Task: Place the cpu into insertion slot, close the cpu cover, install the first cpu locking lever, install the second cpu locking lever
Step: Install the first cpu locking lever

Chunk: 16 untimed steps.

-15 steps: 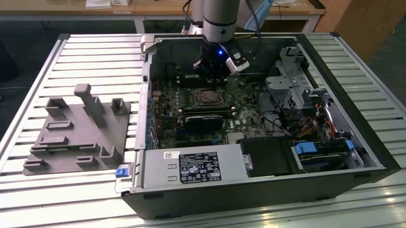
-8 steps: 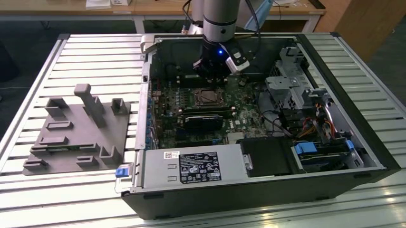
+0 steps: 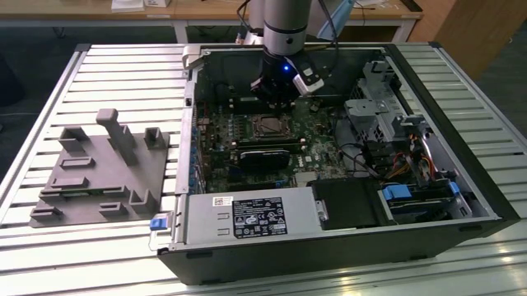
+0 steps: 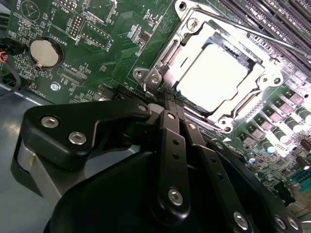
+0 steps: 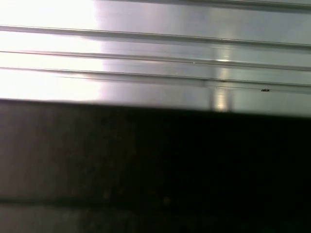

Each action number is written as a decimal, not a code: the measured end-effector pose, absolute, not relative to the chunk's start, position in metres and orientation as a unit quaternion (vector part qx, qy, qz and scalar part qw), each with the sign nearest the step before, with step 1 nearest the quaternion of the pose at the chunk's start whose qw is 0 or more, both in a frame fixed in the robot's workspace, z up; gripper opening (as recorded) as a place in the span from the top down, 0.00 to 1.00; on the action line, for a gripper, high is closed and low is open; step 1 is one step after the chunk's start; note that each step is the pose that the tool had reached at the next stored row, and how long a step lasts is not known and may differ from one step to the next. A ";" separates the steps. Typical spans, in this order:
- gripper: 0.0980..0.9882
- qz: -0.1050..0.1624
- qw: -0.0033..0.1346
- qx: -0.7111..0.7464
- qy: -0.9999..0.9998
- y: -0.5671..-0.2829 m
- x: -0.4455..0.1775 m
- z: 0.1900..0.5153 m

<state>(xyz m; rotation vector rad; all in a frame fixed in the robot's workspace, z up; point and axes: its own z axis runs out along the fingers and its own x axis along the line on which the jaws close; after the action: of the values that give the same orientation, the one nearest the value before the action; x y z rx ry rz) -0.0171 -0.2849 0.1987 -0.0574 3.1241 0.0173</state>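
Gripper (image 4: 167, 104) sits low inside the open computer case (image 3: 461, 123), just beside the insertion slot (image 3: 268, 126) on the side toward the case's rear wall. In the second wrist view its black fingers (image 4: 171, 145) lie pressed together with no gap and nothing between them, their tips touching or almost touching the edge of the cpu cover (image 4: 194, 34). The cpu (image 4: 211, 75) lies flat in the slot, its pale metal top showing through the window of the cover, which is down over it. A thin silver locking lever (image 4: 272, 38) runs along the far side of the frame; whether it is latched cannot be told. The motherboard (image 4: 92, 58) carries a round coin battery (image 4: 44, 52) well apart from the socket. A grey plastic fixture (image 3: 103, 169) rests on the slatted worktop (image 3: 123, 68) beside the case, toward the exterior view's left.
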 end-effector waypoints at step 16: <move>0.99 0.005 0.009 -0.018 1.000 -0.279 -0.017 0.201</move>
<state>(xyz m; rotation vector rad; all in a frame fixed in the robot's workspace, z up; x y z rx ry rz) -0.0167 -0.2790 0.2006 -0.0574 3.1232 0.0150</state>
